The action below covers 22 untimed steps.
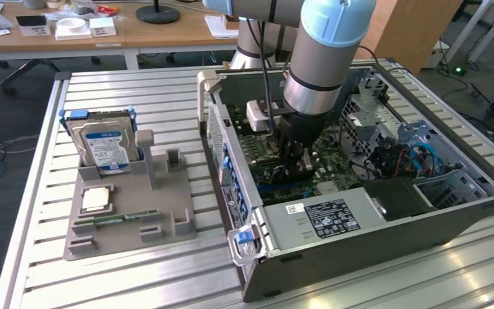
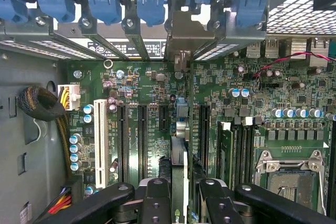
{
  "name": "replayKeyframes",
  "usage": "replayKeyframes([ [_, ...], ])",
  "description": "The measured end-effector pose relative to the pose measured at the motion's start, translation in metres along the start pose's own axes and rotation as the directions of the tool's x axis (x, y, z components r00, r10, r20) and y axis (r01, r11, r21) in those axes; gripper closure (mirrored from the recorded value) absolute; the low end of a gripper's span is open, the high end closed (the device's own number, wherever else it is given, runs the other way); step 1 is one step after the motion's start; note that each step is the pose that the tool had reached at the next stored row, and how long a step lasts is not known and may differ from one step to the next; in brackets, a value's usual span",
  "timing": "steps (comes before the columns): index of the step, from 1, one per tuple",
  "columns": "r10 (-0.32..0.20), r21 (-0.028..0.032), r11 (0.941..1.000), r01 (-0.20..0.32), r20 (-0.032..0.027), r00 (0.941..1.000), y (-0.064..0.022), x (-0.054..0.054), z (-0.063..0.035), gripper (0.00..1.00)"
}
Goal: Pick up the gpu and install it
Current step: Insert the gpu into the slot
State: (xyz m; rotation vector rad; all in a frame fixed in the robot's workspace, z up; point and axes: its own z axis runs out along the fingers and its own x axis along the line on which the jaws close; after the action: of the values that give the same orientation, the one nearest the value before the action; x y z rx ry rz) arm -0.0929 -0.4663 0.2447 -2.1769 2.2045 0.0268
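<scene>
Three parts sit in the grey holder (image 1: 123,243) at the exterior view's left, on the ribbed metal surface (image 1: 144,277). A hard drive (image 1: 108,149) with a blue-white label stands upright at the holder's upper end. Below it in the frame a square processor chip (image 1: 97,198) lies flat, and below that a green memory stick (image 1: 114,219).

Moving right, the open computer case (image 1: 359,257) lies on its side at centre frame with its motherboard (image 1: 269,179) exposed. My arm (image 1: 324,58) comes down from the top of the frame into the case, and the hand (image 1: 294,168) is low over the board, just above the labelled power supply (image 1: 329,215). Blue cables (image 1: 419,154) run through the drive bays at the exterior view's right.

From the wrist view I see the hand (image 2: 181,190) pinching the gpu (image 2: 178,156), its fingers (image 2: 156,195) pressed in on either side of the card. The gpu shows edge-on as a slim strip standing over the motherboard (image 2: 220,93), with long black expansion slots (image 2: 143,140) on either side of it. It points toward the row of blue latches (image 2: 105,1) at the case's rear wall. I cannot tell whether its lower edge is seated in a slot or only close above one. An open processor socket (image 2: 291,174) lies well apart from the card.
</scene>
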Motion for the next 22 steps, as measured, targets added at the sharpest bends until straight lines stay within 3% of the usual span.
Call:
replayKeyframes([
  [8,0.0,0.0001,1.0,0.0,-0.0003,1.0,0.0,0.0,0.0,0.73],
  [11,0.0,0.0,1.0,0.0,-0.0001,1.0,0.0,0.0,0.0,0.61],
  [16,0.0,0.0,1.0,0.0,0.0,1.0,0.0,0.0,0.0,0.61],
  [22,0.0,0.0,1.0,0.0,0.0,1.0,-0.0002,0.0,-0.0114,0.61],
])
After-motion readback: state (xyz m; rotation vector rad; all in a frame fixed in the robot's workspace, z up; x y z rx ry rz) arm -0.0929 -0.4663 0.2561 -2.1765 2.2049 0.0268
